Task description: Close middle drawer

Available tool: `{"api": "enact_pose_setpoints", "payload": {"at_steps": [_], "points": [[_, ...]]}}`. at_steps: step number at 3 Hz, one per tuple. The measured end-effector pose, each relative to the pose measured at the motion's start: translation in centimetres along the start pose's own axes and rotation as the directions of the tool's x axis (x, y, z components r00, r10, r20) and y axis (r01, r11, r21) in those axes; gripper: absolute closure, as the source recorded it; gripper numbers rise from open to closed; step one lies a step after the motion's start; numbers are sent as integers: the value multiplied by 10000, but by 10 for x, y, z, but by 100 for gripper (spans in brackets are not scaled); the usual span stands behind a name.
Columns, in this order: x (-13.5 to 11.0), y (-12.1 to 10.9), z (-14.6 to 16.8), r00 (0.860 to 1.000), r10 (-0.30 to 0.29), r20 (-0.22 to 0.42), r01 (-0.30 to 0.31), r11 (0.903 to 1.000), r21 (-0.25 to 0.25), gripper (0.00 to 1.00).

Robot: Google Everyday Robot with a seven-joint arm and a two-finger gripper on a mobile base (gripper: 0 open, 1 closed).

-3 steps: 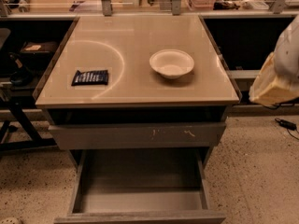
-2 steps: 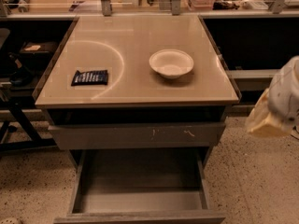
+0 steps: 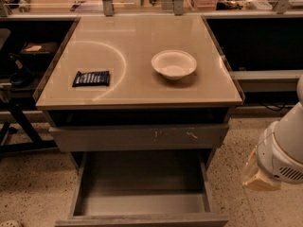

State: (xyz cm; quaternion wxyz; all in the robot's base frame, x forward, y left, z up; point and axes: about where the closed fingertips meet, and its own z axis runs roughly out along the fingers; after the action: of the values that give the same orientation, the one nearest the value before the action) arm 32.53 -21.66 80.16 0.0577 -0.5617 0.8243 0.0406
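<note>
The middle drawer is pulled far out at the bottom of the cabinet. Its shallow grey box is empty, and its plain front panel lies at the frame's lower edge. Above it sits a grey drawer front with pale scratch marks, standing slightly out under the tabletop. My gripper is at the lower right on the end of the white arm. It is to the right of the open drawer and apart from it, over the floor.
A white bowl and a dark snack packet lie on the tan tabletop. A black stand is at the left. A low shelf is at the right. The floor is speckled.
The arm and gripper have moved down the right side, from beside the tabletop to the level of the drawers. The drawers, bowl and packet have not moved.
</note>
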Motion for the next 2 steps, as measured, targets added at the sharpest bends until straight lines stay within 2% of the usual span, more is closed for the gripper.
{"api": "enact_pose_setpoints", "payload": {"at_steps": [1,2], "points": [[0,0,0,10000,-1,1,1,10000,-1,100],[5,16,41,9992,397,56,-393,9978,-530,100]]}}
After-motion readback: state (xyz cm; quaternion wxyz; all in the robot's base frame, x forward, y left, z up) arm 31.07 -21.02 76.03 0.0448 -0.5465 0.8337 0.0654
